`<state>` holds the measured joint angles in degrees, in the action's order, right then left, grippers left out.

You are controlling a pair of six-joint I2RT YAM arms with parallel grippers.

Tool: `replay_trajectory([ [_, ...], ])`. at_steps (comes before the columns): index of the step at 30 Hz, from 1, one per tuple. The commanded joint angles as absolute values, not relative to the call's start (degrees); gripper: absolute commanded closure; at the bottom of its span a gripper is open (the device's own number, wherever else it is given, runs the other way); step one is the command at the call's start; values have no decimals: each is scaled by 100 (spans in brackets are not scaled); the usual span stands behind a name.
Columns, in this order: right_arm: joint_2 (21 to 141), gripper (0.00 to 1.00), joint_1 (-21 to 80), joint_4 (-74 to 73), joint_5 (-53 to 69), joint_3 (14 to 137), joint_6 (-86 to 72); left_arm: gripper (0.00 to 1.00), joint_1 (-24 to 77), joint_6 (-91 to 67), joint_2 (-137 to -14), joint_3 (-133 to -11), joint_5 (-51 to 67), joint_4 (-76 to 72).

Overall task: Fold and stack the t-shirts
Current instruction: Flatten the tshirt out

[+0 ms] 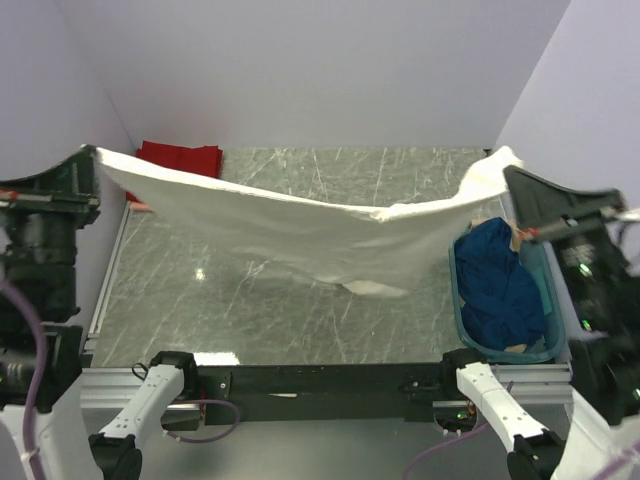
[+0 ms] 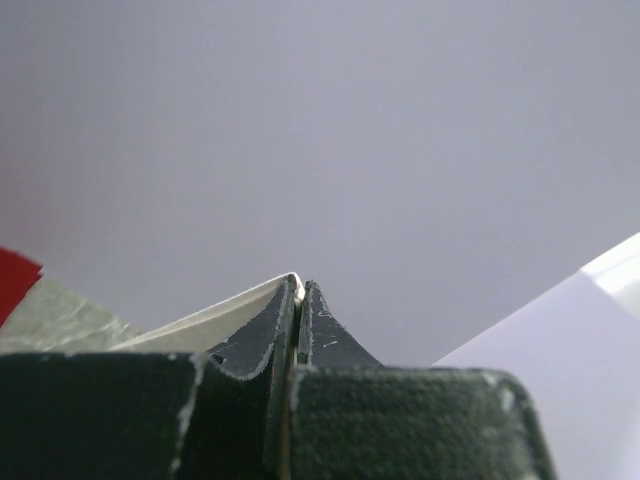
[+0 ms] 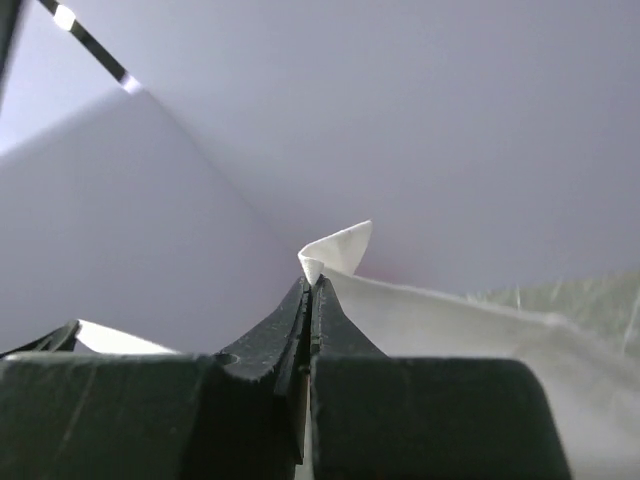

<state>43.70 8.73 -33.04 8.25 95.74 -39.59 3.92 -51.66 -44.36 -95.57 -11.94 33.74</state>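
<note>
The white shirt (image 1: 300,225) is held stretched over the table (image 1: 250,310), one end clamped in the left gripper (image 2: 300,288), the other in the right gripper (image 3: 312,283). Soft, light and sagging, it is judged best gripped at corners or hems.

Shirt (image 1: 300,225) spans over table (image 1: 250,315) L-R, basket (image 1: 456,290) at R edge.

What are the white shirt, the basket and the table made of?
White shirt: soft matte cloth, likely cotton; it sags and wrinkles.
Basket: probably plastic, teal, with a smooth thin rim.
Table: glossy marble-look top, veined; it reflects light.
</note>
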Motion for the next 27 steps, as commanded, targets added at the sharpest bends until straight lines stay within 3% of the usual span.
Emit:
replay_trajectory([
  [1,4280,100,835,-3410,414,10194,-3753,99,369,-4984,-4509,-10054,-1371,3507],
  [9,4666,100,835,-2358,176,9696,-3779,99,369,-4984,-5166,-9774,-1459,2603],
  [15,5983,100,835,-1084,307,9606,-3929,99,360,-4843,-6502,-9948,-1494,1452],
  [20,7644,100,800,-511,343,10790,-3815,99,45,-4886,-8291,-11123,-1003,731],
  [22,8458,100,765,-527,343,11800,-3727,99,-261,-5044,-8830,-11625,-696,555],
  [27,9850,100,659,-546,316,13971,-3533,99,-833,-5457,-10606,-13945,157,379],
])
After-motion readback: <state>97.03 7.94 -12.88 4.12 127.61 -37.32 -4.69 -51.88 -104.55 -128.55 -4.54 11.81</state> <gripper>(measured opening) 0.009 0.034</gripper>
